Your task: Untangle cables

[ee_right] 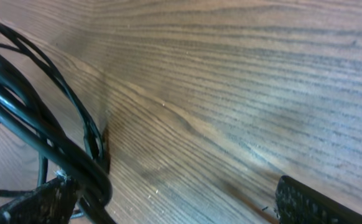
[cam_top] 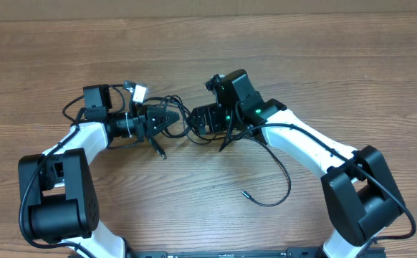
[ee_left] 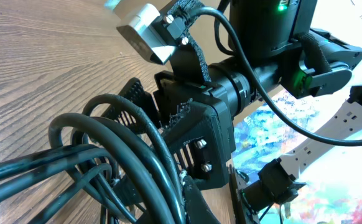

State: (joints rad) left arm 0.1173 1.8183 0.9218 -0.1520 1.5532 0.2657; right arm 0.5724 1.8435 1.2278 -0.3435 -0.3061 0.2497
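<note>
Overhead, both arms bent inward, left gripper (cam_top: 168, 119) clenched on cables (cam_top: 288, 183), right gripper (cam_top: 196, 120) spread wide.

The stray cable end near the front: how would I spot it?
On the wooden table, find the white right arm. Beside it a thin black cable curls into a hook ending in a small plug. Unlike the tangled cables at mid-table, it lies alone.

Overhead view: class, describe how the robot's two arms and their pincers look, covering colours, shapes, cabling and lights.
The left arm and the right arm each have smooth white links between bulky black joint housings, with a thin black cord running alongside. The left pincer and the right pincer are black and angular. Small green lights glow on the right wrist.
</note>
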